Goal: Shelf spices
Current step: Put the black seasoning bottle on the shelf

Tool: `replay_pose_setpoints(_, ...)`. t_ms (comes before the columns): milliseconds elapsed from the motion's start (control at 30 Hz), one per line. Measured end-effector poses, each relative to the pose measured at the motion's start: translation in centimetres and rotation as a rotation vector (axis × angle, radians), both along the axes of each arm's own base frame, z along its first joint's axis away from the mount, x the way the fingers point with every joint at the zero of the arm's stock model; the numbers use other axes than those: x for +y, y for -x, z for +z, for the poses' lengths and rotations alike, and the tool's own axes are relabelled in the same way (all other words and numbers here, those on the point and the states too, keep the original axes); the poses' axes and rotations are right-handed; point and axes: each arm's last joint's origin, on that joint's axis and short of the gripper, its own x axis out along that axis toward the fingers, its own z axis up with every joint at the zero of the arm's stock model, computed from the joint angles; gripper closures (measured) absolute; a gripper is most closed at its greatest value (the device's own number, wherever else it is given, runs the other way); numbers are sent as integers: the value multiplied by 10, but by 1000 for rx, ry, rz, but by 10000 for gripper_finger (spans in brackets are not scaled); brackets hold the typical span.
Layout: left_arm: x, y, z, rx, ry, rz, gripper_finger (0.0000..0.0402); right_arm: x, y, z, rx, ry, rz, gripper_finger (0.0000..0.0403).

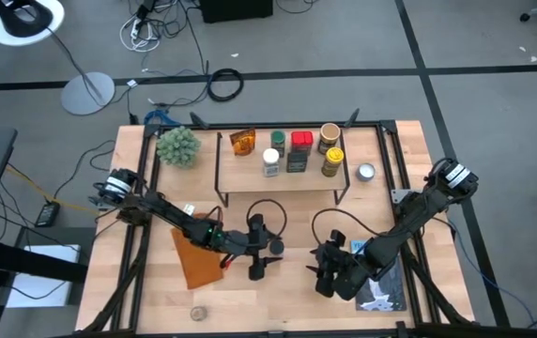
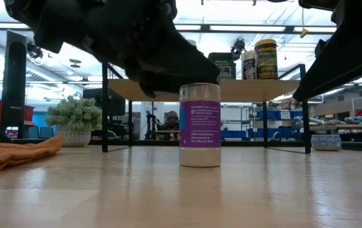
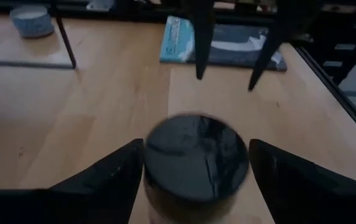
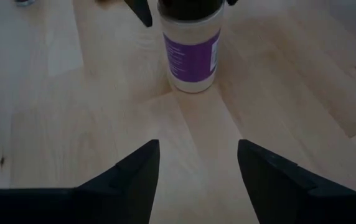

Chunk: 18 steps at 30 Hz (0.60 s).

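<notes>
The left hand (image 3: 193, 171) is open, one finger on each side of the jar's black lid. The purple-label jar (image 2: 200, 125) stands upright on the counter (image 2: 168, 196), in the middle of the low view. If the fingers close crooked, the jar could tip. The right hand (image 4: 196, 168) waits open nearby, well short of the jar.

The purple-labelled jar (image 2: 200, 125) has its lid buried behind the left tool (image 3: 196, 163) in the low view, and its small print is unreadable. Behind it, under the shelf (image 2: 231, 90), sits possibly a blurred person (image 2: 172, 120).
</notes>
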Motion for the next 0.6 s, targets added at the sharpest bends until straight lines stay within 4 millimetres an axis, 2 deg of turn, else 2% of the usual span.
replay_pose_setpoints(333, 3, -1, 1, 7, -10, 12, 116, 0, 0, 0, 1, 4, 1, 189)
replay_pose_setpoints(600, 3, -2, 2, -7, -9, 14, 176, 0, 0, 0, 0, 8, 4, 190)
